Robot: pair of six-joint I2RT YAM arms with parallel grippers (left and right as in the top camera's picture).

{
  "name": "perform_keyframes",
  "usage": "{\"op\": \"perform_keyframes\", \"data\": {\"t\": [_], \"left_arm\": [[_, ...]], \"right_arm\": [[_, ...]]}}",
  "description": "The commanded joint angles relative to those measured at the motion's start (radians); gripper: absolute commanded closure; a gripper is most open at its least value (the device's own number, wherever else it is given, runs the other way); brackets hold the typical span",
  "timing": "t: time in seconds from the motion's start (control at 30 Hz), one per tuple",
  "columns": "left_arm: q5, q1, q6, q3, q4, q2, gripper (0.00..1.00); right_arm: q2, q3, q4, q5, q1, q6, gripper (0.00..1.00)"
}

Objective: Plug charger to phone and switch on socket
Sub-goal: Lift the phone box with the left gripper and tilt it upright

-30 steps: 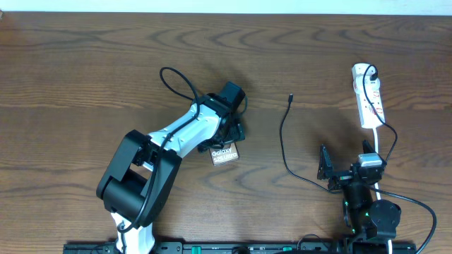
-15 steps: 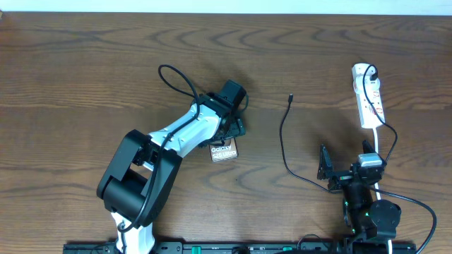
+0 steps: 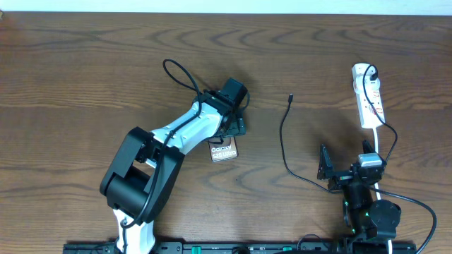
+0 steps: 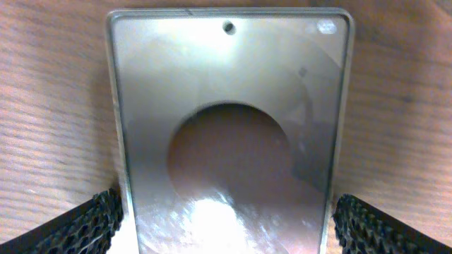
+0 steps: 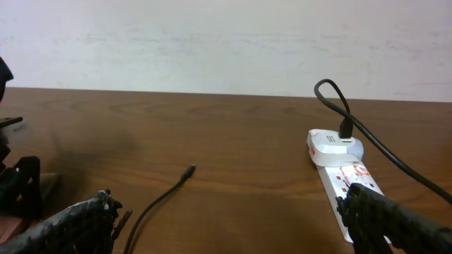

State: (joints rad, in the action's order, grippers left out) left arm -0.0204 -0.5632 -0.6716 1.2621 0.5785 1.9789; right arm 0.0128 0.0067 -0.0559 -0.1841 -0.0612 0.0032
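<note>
- Neither step of the task looks done: the charger [image 5: 188, 171] is not in the phone [image 4: 226, 141], and no jaw is touching the socket [image 3: 368, 102].
- The phone lies flat on the desk [image 3: 85, 70], directly between the left jaws. These are spread and released, one at each long edge, with a thin gap visible on one side.
- The right jaws are also wide apart and empty. The free tip of the charger lies on the desk ahead of them, a little to their left and well apart from the phone. The socket is ahead of them, to their right.
- I judge that the remaining work is to take the tip, bring it to the phone's port and press the switch. I cannot tell whether the switch is on.
- The phone is a thin rectangular slab with rounded corners and a glossy face. It is probably slippery at the edges.
- The charger is a thin, limp black cable that lies in loose curves.
- The socket is a narrow strip of hard white plastic with red marks, and a black plug [image 5: 345, 130] stands in its far end.
- The desk is dark wood with visible grain.
</note>
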Motion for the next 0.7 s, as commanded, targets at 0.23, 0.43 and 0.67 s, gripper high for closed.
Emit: {"op": "perform_keyframes", "data": {"t": [0.23, 0.43, 0.67], "left_arm": [[-0.043, -0.013, -0.026, -0.016, 0.045, 0.061, 0.02], [-0.040, -0.043, -0.025, -0.016, 0.044, 0.061, 0.02], [-0.041, -0.042, -0.025, -0.016, 0.033, 0.061, 0.02]], "right_arm": [[-0.003, -0.001, -0.004, -0.002, 0.003, 0.002, 0.01], [-0.003, -0.001, -0.004, -0.003, 0.003, 0.002, 0.01], [-0.003, -0.001, -0.004, -0.003, 0.003, 0.002, 0.01]]}}
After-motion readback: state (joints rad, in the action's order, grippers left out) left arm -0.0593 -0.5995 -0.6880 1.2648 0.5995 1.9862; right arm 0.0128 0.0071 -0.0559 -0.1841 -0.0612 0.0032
